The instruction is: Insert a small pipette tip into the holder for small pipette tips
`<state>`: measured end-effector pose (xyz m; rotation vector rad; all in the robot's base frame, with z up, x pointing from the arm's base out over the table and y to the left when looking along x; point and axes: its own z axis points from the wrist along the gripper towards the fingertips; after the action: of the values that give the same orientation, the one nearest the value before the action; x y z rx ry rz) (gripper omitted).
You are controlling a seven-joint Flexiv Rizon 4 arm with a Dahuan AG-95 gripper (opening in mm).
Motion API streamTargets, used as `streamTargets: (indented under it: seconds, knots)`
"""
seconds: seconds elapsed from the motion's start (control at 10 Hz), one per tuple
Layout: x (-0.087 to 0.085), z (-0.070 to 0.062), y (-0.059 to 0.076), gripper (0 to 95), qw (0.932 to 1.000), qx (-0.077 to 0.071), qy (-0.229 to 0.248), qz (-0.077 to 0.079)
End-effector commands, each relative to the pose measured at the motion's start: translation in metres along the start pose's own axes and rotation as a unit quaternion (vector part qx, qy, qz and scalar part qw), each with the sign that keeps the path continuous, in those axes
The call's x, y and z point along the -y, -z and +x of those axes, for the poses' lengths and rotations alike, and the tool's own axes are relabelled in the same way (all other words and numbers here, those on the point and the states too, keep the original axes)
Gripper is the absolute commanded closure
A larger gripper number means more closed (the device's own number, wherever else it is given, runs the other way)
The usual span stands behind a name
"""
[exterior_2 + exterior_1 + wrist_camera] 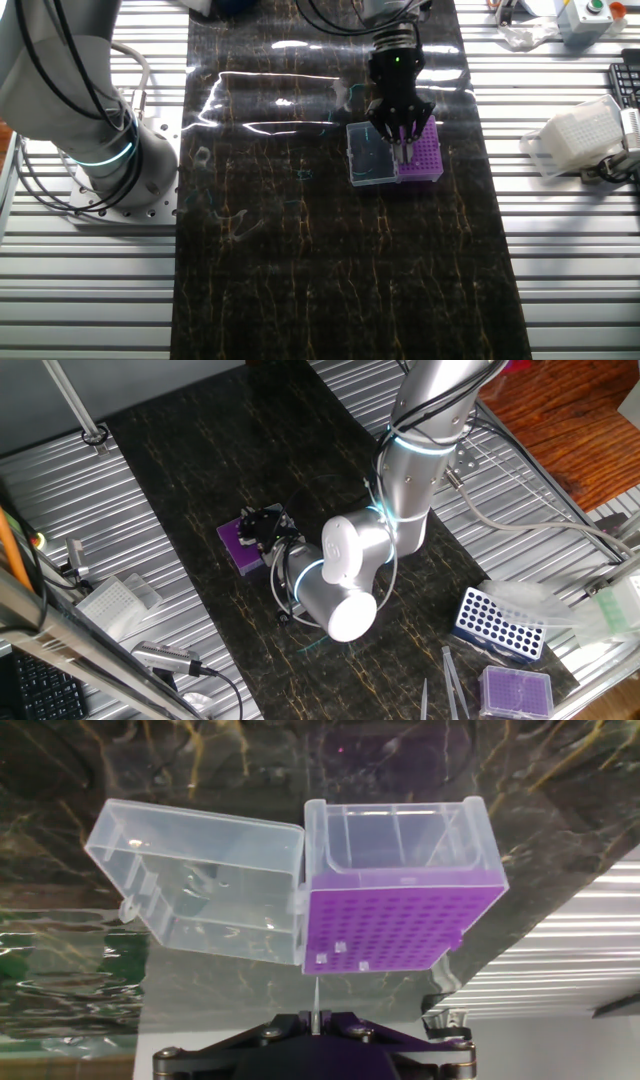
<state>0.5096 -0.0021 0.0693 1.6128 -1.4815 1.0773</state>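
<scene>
The holder for small pipette tips (pixel 400 925) is a deep-purple rack with a fine grid of holes, its clear lid (pixel 200 880) swung open to the left. It also shows in the other fixed view (pixel 425 152) and in one fixed view (pixel 240 545). My gripper (pixel 316 1016) is shut on the small pipette tip (pixel 315 992), a thin clear needle pointing from the fingers toward the rack's near left edge. A few tips (pixel 340 952) sit in the rack's near row. In the other fixed view the gripper (pixel 402 150) hangs just above the rack.
A blue-and-white rack with large holes (pixel 497 625) and a paler lilac rack (pixel 516 690) sit at the right of one fixed view. A clear box of tips (pixel 115 598) lies at the left. Tweezers (pixel 452 682) lie near the front.
</scene>
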Motion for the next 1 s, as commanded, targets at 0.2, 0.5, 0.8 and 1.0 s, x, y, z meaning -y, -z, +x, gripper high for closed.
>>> streamTargets:
  seconds: [0.2,0.5,0.8,1.0]
  knots:
    - [0.0007,-0.0020,-0.0014,95.0,1.0000,0.000,0.000,0.001]
    - [0.0014,-0.0035,-0.0026,95.0,1.0000,-0.001,0.000,0.002]
    - [0.0018,-0.0040,-0.0025,95.0,1.0000,-0.002,0.001,0.001]
    - [0.0020,-0.0061,-0.0009,95.0,1.0000,-0.004,-0.001,0.000]
